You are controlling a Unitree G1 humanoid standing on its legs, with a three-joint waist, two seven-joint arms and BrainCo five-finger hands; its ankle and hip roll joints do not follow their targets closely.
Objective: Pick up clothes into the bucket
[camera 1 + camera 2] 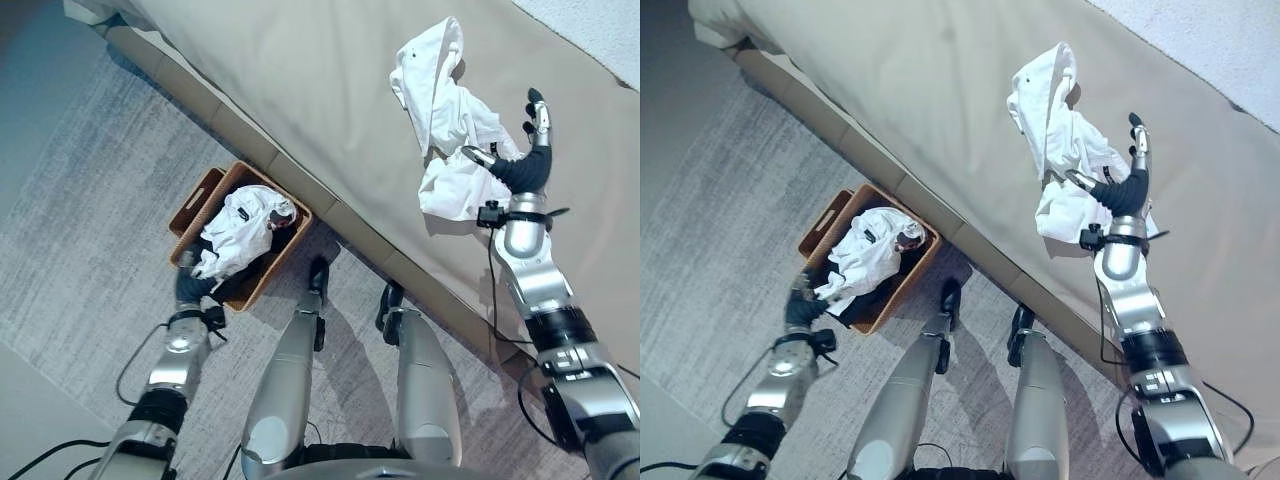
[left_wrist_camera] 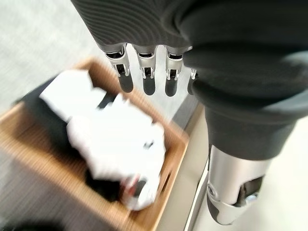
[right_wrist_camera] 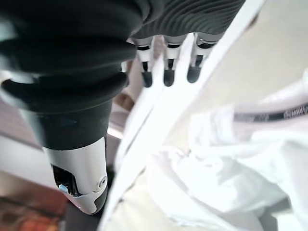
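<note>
On bed (image 1: 300,70): right hand (image 1: 528,165) beside white garment (image 1: 440,110); fingers straight

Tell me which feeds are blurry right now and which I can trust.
Left wrist view: basket and white clothes smeared by blur. Right wrist view: white garment soft, very close. Eye views: sharp on the bed, with soft shadows.

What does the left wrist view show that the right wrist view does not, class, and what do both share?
The left wrist view has the left hand, fingers straight, over a brown basket on the floor, holding white and dark clothes. The right wrist view has the right hand, fingers straight, beside a crumpled white garment on the beige bed. Both share an open hand near white cloth.
</note>
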